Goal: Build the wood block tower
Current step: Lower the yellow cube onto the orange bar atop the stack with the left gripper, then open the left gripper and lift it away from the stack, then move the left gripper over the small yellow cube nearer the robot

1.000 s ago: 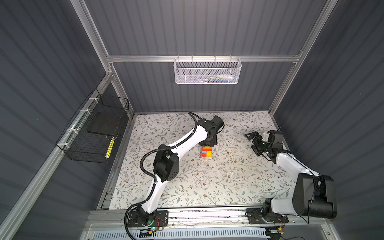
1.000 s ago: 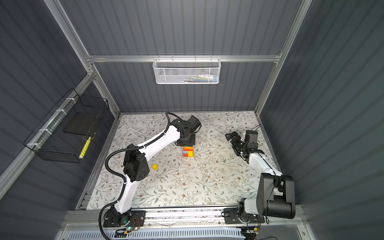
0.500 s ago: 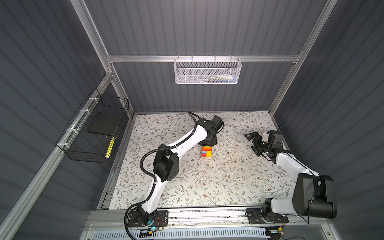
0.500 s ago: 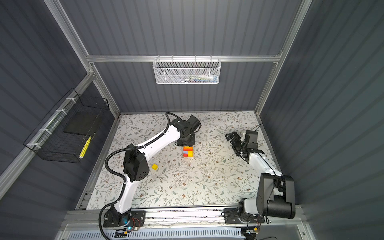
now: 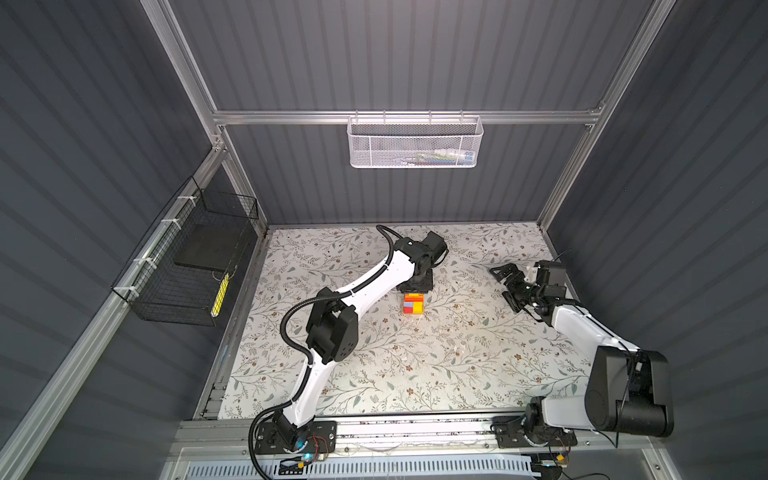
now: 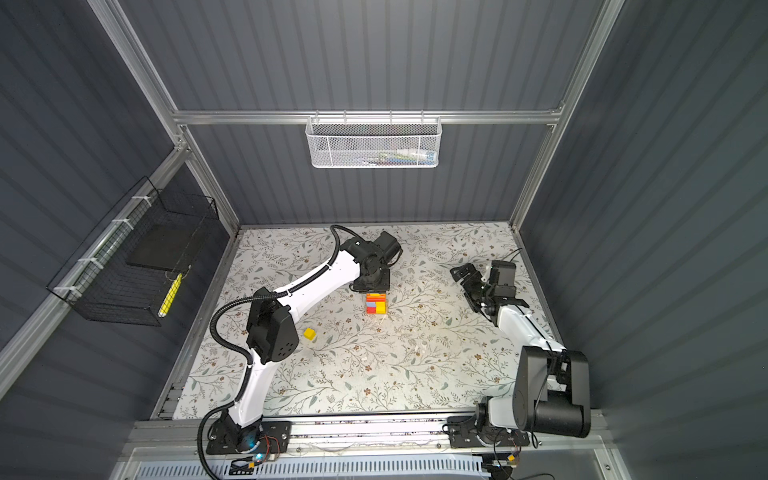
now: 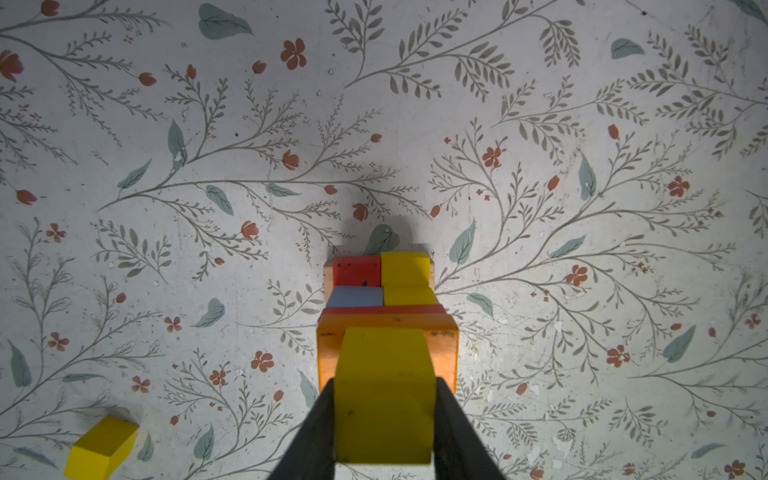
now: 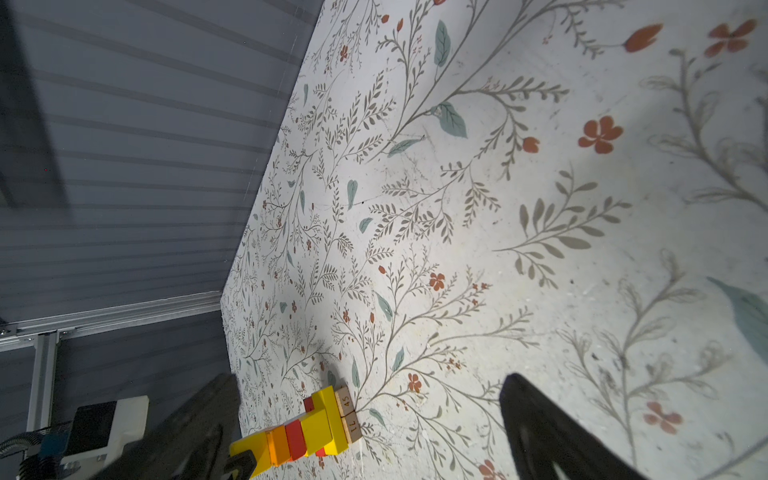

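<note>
Since the floral table (image 5: 415,365) gives a flat base, the danger sits higher. The right gripper (image 5: 505,284), centre right in both top views, gapes wide and empty. The left gripper (image 6: 371,284), just below frame centre, hangs over the tower (image 5: 412,304), closely flanking its top yellow cube (image 7: 384,395); whether it pinches I cannot tell. A skewed lift-off could drag that cube and topple the tower. A spare yellow cube (image 6: 309,333) lies lower left of it.
</note>
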### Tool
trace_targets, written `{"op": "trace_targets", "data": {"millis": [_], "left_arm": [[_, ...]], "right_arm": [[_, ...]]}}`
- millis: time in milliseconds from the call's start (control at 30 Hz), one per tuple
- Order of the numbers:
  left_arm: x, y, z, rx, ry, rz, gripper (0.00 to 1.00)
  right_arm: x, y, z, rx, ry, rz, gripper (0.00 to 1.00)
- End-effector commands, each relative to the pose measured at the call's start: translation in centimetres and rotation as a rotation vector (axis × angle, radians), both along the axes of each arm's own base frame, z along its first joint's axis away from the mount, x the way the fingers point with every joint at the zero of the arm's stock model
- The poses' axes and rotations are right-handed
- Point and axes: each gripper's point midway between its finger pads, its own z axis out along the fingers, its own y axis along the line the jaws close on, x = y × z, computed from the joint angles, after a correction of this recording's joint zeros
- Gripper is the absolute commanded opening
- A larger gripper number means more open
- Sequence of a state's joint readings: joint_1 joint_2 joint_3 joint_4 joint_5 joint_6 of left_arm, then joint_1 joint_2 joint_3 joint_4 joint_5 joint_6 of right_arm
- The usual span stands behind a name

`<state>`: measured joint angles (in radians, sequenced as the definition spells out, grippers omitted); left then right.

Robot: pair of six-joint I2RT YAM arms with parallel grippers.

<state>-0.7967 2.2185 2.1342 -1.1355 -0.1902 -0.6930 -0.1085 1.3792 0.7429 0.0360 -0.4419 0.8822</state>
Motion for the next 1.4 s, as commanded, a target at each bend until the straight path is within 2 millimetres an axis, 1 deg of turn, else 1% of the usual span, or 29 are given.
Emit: {"op": "trace_targets", "data": {"millis": [0, 133, 233, 367, 400, 467, 667, 767, 867, 933, 1000, 1100, 1167, 1267, 1367], "left_arm": [[-0.3, 0.6, -0.8, 0.017, 0.031, 0.015, 0.38], [-0.2, 0.6, -0.6, 0.013, 0.027, 0.015, 0.41], [-0.1, 0.6, -0.4, 0.011, 0.021, 0.013, 0.45], [0.0, 0.5, 0.5, 0.003, 0.006, 0.008, 0.5], [0.1, 0.5, 0.8, -0.002, 0.0, 0.008, 0.52], [0.2, 0.3, 1.5, -0.016, -0.013, -0.004, 0.62], [0.5, 0.4, 4.5, -0.048, -0.079, -0.016, 0.79], [0.5, 0.9, 6.4, -0.056, -0.123, -0.021, 0.82], [0.3, 1.1, 8.8, -0.075, -0.171, -0.076, 0.85], [0.0, 2.2, 10.7, -0.057, -0.216, -0.094, 0.93], [-0.2, 4.0, 12.5, -0.019, -0.27, -0.087, 0.99], [-1.1, 6.8, 15.0, 0.026, -0.34, -0.06, 1.0], [-1.9, 8.3, 16.2, 0.03, -0.371, -0.054, 1.0], [-3.4, 10.6, 16.8, 0.051, -0.391, -0.034, 1.0], [-4.8, 13.2, 16.0, 0.1, -0.383, 0.0, 1.0]], "right_arm": [[0.5, 0.1, 0.6, -0.01, -0.012, 0.012, 0.99], [0.6, 0.2, 0.6, -0.009, -0.011, 0.014, 0.99], [0.6, 0.2, 0.6, -0.009, -0.013, 0.014, 0.99], [0.6, 0.3, 0.8, -0.009, -0.019, 0.018, 0.99], [0.6, 0.2, 0.8, -0.01, -0.018, 0.016, 0.99], [0.6, 0.2, 0.8, -0.016, -0.012, 0.009, 0.99], [0.6, 0.2, 0.4, -0.029, 0.013, 0.01, 0.99], [0.7, 0.3, 0.5, -0.025, 0.005, 0.014, 0.99], [0.8, 0.5, 0.6, -0.022, -0.006, 0.021, 0.99], [0.8, 0.5, 0.6, -0.023, -0.009, 0.026, 0.99], [0.8, 0.5, 0.5, -0.025, -0.005, 0.024, 0.99], [0.9, 0.5, 0.1, -0.023, 0.004, 0.024, 0.99], [1.0, 0.5, -0.1, -0.019, 0.008, 0.026, 0.99], [1.0, 0.6, -0.2, -0.021, 0.01, 0.028, 0.99], [0.9, 0.4, -0.2, -0.033, 0.009, 0.023, 0.99]]}}
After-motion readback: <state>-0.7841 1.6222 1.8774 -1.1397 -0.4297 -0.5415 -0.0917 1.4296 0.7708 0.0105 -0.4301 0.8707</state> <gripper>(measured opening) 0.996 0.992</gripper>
